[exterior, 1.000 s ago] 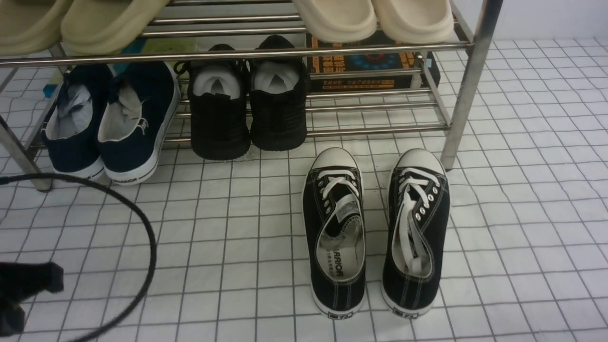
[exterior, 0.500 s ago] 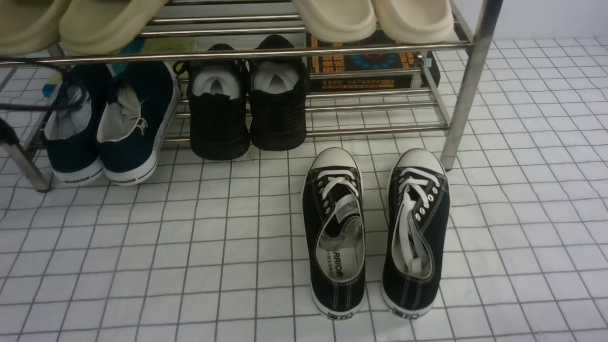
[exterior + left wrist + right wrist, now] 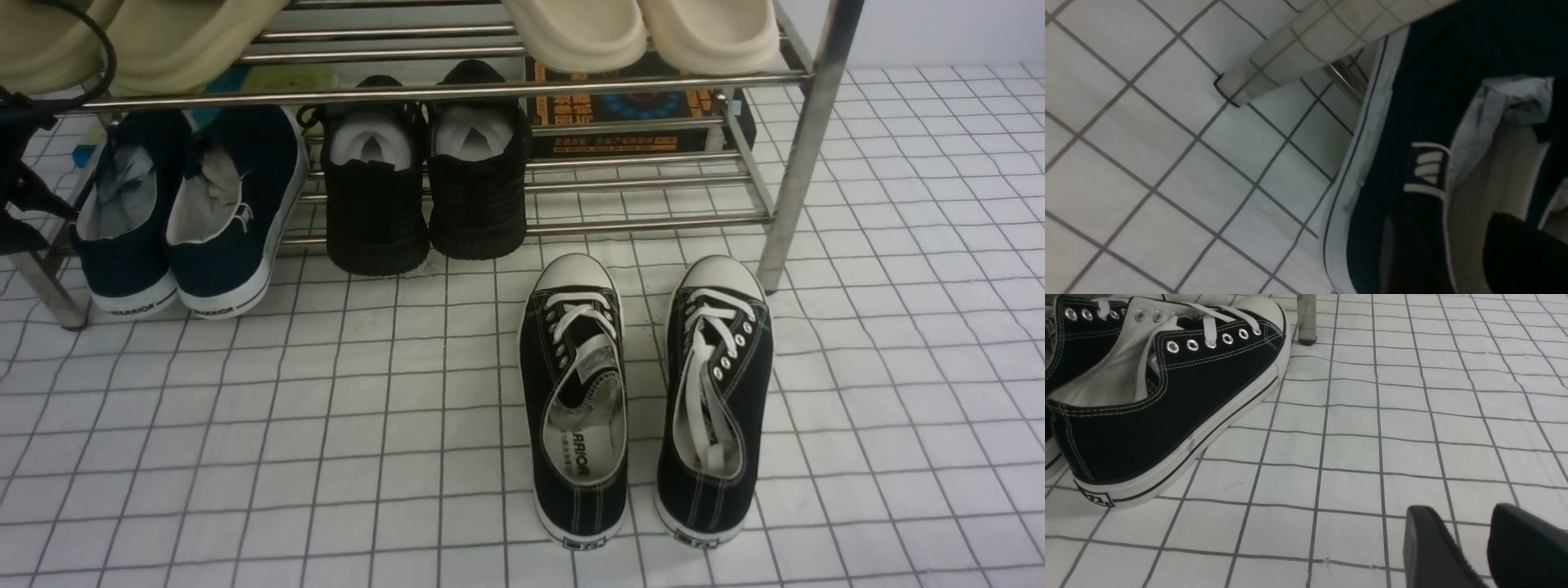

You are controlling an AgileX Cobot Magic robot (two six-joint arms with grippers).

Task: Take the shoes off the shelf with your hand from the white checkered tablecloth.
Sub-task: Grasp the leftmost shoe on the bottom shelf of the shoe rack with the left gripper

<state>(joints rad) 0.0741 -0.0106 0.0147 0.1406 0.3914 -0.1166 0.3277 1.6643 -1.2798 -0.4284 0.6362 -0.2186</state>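
**Navy shoes on the rack's bottom tier, left hand beside them**

Front view: the worktop (image 3: 367,425) is spread with a white cloth (image 3: 898,367) ruled in a thin dark grid and slightly rippled. It runs back to a plain pale wall (image 3: 939,33) at upper right. A shiny tube rack (image 3: 804,147) stands on it. The navy shoes (image 3: 192,212) sit at the left end of the bottom tier, heels toward the camera and jutting past the front bar, with "WARRIOR" legible on the soles. Beside them are black knit sneakers (image 3: 424,180). A dark printed box (image 3: 637,114) lies behind the rack, and beige slippers (image 3: 645,33) rest on the tier above. Black lace-ups (image 3: 645,400) stand on the cloth in front of the rack. The left hand (image 3: 28,188) shows as a black shape at the left edge, just beside the outer navy shoe, with its cable (image 3: 90,49) looping above.

Left wrist view: one navy shoe fills the frame's dark side, with a white sole edge and grey lining. A black finger (image 3: 1523,253) hangs over its opening. The hand is about half open. The rack leg mirrors the grid and ends in a black foot on the cloth.

Right wrist view: the right hand (image 3: 1470,555) is low over bare cloth. Its fingers (image 3: 1429,547) are spread and it is empty, well apart from the lace-ups and the rack leg.
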